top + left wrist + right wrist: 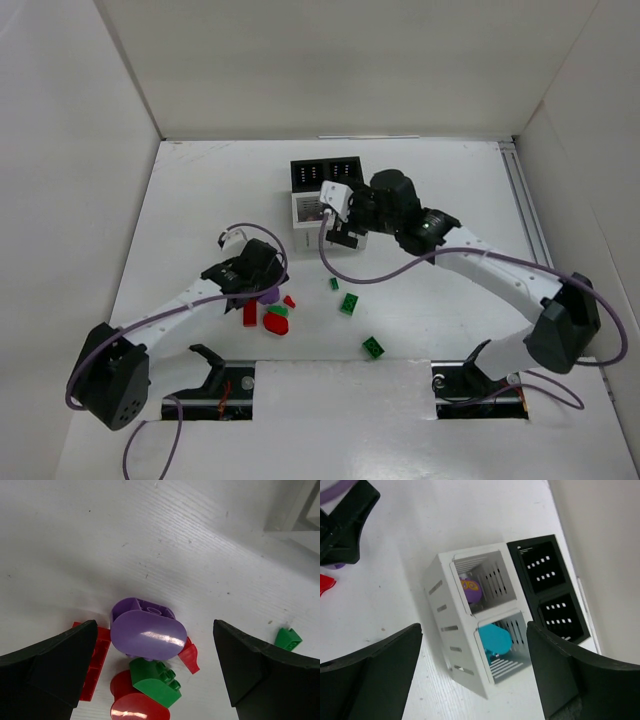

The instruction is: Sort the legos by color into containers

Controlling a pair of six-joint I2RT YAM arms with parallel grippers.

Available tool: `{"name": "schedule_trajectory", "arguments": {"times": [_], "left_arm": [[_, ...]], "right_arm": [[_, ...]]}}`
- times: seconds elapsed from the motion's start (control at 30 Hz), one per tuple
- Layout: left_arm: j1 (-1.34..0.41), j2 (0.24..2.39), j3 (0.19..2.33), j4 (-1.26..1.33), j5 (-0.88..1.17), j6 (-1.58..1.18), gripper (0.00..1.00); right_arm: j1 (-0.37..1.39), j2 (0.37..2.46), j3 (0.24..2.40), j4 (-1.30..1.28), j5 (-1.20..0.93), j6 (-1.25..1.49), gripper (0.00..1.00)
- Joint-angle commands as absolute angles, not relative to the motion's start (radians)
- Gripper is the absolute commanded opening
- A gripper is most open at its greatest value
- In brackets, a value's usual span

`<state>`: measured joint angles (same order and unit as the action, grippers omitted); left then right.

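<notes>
Right wrist view, white slatted plastic bin (445,625), purple rounded piece (470,590) in one compartment, cyan rounded piece (494,639) in the next, my right gripper (472,647) wide, left gripper (155,630) wide, purple oval lego (147,635) lying long axis finger-to-finger.

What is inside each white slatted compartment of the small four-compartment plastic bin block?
One white slatted compartment holds a purple rounded plastic piece; the neighbouring white compartment holds a cyan rounded piece. Anything beneath them is covered.
</notes>
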<state>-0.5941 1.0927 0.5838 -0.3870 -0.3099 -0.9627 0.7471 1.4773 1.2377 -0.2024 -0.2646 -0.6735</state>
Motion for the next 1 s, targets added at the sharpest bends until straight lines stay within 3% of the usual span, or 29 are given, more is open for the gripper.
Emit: {"name": "schedule_trajectory", "arguments": {"times": [0.0,0.53,0.63,0.8,0.83,0.97], "left_arm": [[-0.598,1.124,0.627,-0.393,-0.331,-0.950,1.00],[-0.641,1.253,0.637,-0.341,-0.342,-0.940,0.99],[-0.641,1.275,0.647,-0.365,-0.362,-0.950,0.93],[-0.641,1.275,0.657,-0.374,-0.371,-0.962,0.74],[-0.641,1.275,0.657,-0.374,-0.371,-0.962,0.64],[-0.641,1.275,0.678,-0.385,-0.391,-0.962,0.45]], "right_arm": [[0.735,1.366,1.163,-0.173,-0.224,-0.652,0.90],[0.604,1.144,1.011,-0.235,-0.130,-0.623,0.93],[0.594,1.135,1.000,-0.235,-0.130,-0.614,0.93],[0.565,1.114,0.982,-0.244,-0.130,-0.614,0.93],[0.554,1.105,0.971,-0.244,-0.130,-0.614,0.93],[0.543,1.086,0.962,-0.244,-0.130,-0.614,0.93]]}}
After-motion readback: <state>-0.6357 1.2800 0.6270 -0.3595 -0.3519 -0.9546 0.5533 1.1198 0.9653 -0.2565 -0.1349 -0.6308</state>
